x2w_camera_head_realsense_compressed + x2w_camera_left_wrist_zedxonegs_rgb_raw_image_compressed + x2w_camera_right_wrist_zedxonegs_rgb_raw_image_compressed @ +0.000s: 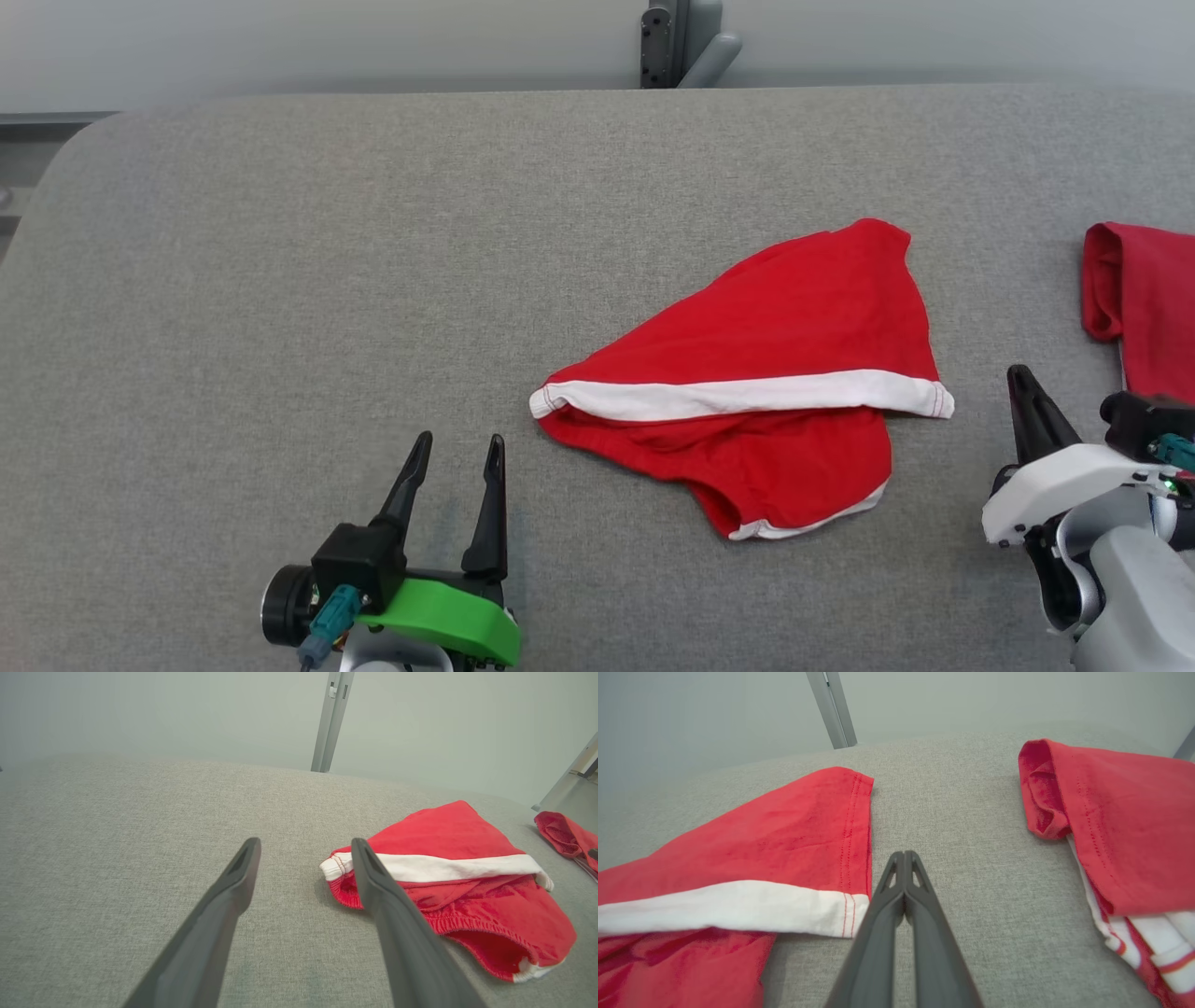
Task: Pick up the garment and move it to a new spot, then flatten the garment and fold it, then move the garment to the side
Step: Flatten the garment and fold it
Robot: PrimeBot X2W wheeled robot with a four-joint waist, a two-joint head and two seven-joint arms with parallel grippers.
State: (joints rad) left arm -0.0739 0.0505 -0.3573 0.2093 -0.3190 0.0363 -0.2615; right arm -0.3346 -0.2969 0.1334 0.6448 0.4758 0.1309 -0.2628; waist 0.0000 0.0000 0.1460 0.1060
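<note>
A red garment [775, 373] with a white band lies crumpled on the grey table [280, 280], right of centre; it also shows in the left wrist view [458, 882] and the right wrist view [752, 858]. My left gripper [456, 448] stands open near the front edge, a little left of the garment's white band end, nothing between its fingers [233, 882]. My right gripper [1019, 378] is shut on nothing, fingers [903, 877] pressed together just right of the band's stitched corner, over bare cloth-covered table.
A second red garment [1144, 299] with white and red striped trim lies folded at the table's right edge, beside my right gripper [1125, 826]. A grey post [686, 42] stands behind the far edge. The table's left half is bare.
</note>
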